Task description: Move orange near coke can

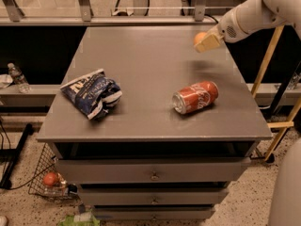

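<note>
The orange [199,36] is a small pale-orange ball at the far right of the table top, partly hidden behind the tan fingers [209,43] of my gripper [205,40]. The gripper is shut on the orange and holds it a little above the grey table [141,60]; a blurred shadow lies under it. The coke can [195,97] lies on its side near the front right of the table, well in front of the gripper, its silver end facing front-left.
A blue-and-white chip bag [91,93] lies at the front left. The table's drawers [153,171] face me. At the left stand a water bottle [16,76] on a ledge and, on the floor, a wire basket holding a redder fruit [49,179]. A wooden frame [268,55] stands right.
</note>
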You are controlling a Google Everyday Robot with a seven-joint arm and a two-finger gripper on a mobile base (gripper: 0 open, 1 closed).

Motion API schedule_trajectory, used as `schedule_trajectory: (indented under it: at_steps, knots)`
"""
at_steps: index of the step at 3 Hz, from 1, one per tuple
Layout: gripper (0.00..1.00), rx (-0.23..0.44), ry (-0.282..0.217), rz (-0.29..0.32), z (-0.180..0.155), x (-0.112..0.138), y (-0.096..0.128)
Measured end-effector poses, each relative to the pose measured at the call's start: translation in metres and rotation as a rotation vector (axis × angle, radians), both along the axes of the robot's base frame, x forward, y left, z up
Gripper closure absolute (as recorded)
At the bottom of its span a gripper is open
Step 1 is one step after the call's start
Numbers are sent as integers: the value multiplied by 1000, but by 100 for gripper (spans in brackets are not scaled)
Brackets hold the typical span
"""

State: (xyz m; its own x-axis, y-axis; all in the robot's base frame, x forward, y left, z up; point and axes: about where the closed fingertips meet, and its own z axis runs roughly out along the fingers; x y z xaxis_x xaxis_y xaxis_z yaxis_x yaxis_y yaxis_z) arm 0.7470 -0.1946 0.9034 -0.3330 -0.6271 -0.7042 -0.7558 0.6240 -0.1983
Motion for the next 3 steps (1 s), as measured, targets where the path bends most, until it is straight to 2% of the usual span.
schedule_trajectory:
  at_steps: [1, 2, 3]
  knots:
    - [100, -115, 34, 109, 6, -20, -20]
    - [100, -138, 105, 157, -4, -39, -22]
    - [100, -185, 73, 212, -3, -35, -13]
